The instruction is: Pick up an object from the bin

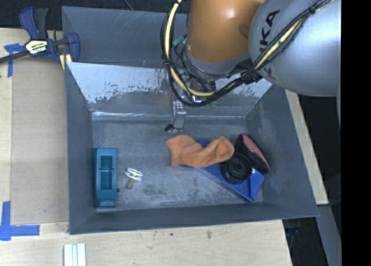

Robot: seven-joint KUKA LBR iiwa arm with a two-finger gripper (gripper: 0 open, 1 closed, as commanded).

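My gripper (177, 120) hangs under the orange wrist cover near the bin's back wall, with one slim metal finger showing just above the floor. Right below it lies a crumpled orange cloth (200, 152), a short gap from the fingertip. The cloth rests partly on a flat blue piece (246, 186). A black round part (236, 170) and a dark brush-like thing with a pink face (254, 152) sit to the cloth's right. Nothing shows between the fingers.
A blue rectangular block (105, 177) lies at the bin's left front, with a small white and metal bit (133, 176) beside it. The arm and its cables cover the bin's back right.
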